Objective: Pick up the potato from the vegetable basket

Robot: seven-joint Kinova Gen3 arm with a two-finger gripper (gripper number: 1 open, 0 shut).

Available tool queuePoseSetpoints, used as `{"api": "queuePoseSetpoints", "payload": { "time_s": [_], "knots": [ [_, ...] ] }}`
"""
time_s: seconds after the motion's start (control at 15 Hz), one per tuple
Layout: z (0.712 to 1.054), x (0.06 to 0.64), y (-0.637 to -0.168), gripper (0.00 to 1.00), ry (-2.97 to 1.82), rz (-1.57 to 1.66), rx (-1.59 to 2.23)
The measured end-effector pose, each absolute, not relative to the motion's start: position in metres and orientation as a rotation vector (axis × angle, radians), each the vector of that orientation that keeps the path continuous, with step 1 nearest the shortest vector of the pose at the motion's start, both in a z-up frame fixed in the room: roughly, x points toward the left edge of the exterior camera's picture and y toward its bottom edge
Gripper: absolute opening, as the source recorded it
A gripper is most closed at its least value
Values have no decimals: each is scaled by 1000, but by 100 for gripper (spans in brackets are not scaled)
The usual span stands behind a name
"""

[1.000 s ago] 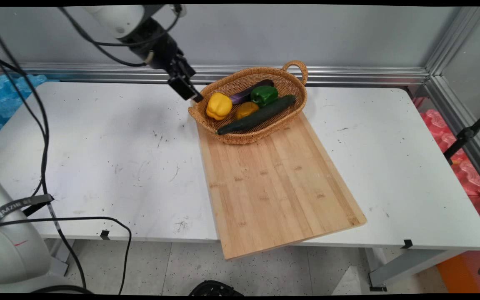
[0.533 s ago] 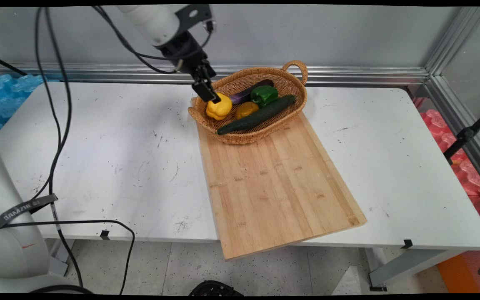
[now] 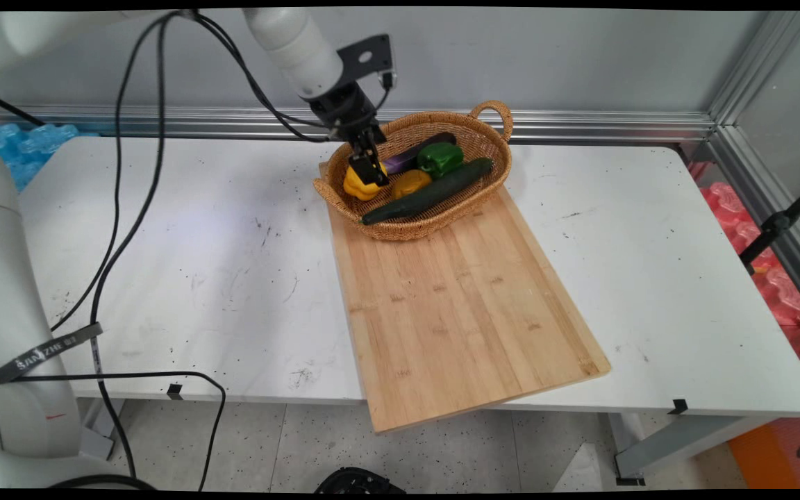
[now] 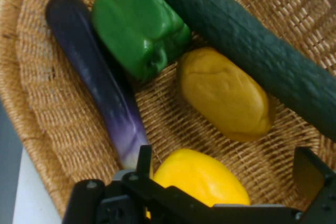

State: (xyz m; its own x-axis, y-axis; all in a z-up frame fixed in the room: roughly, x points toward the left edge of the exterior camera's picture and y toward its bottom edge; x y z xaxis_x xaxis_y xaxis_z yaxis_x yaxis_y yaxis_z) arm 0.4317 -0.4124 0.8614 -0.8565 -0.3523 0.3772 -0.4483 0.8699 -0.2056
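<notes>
A woven basket (image 3: 415, 232) stands on the far end of a wooden cutting board (image 3: 462, 305). In it lie a yellow bell pepper (image 3: 354, 185), a purple eggplant (image 3: 417, 153), a green bell pepper (image 3: 439, 158), a dark cucumber (image 3: 435, 192) and an ochre potato-like piece (image 3: 410, 182). My gripper (image 3: 376, 173) reaches down into the basket's left end, right over the yellow pepper. In the hand view the gripper (image 4: 228, 169) is open, its fingers (image 4: 144, 161) standing on either side of the yellow pepper (image 4: 197, 179). The eggplant (image 4: 100, 82), green pepper (image 4: 139, 24), potato-like piece (image 4: 226, 95) and cucumber (image 4: 252, 40) lie beyond it.
The basket has a handle (image 3: 494, 107) at its far right end. The white table (image 3: 185, 264) ends at an aluminium rail (image 3: 580, 125) along the back wall. Black cables (image 3: 119, 208) hang from the arm over the table's left side.
The gripper has moved right from beside the basket's left rim and dropped into the basket over the yellow pepper. The vegetables have not shifted.
</notes>
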Motion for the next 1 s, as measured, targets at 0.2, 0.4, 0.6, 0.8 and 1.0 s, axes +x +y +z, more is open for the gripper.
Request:
{"api": "queuePoseSetpoints", "payload": {
  "time_s": [0.2,0.4,0.6,0.8,1.0],
  "knots": [
    [845,422,-426,100,-2742,399,545],
    [834,413,-436,100,-2760,391,500],
    [823,405,-446,100,-2775,386,460],
    [810,395,-457,100,-2790,379,416],
    [801,389,-463,100,-2800,369,393]
  ]
}}
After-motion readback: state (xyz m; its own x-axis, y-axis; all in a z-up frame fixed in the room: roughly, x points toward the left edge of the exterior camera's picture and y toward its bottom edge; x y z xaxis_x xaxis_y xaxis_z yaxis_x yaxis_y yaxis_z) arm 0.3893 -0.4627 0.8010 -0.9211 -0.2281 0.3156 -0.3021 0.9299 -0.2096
